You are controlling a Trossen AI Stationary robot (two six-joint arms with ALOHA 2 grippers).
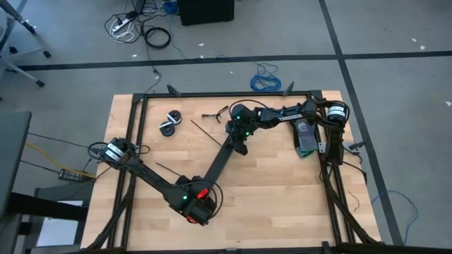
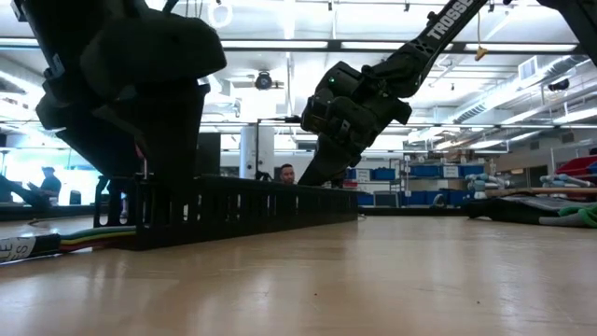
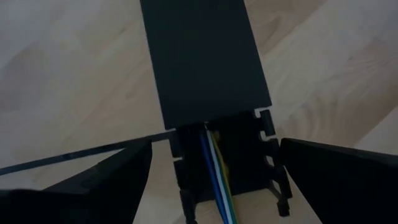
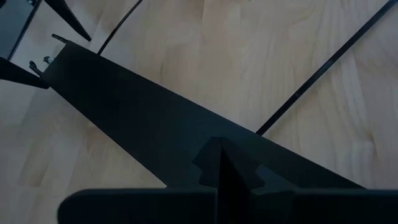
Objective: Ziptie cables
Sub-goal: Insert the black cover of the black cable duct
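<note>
Holding the duct steady at both ends looks like the step in hand: the right gripper, fingers pressed together, bears down on its lid, while the left gripper stands spread wide astride the open end. Best keep the right one pressing and bring the left in squarely, clear of the wires. The cables, blue, white, yellow and green strands, run out of that open end; a thin black ziptie lies on the table just beside the duct.
</note>
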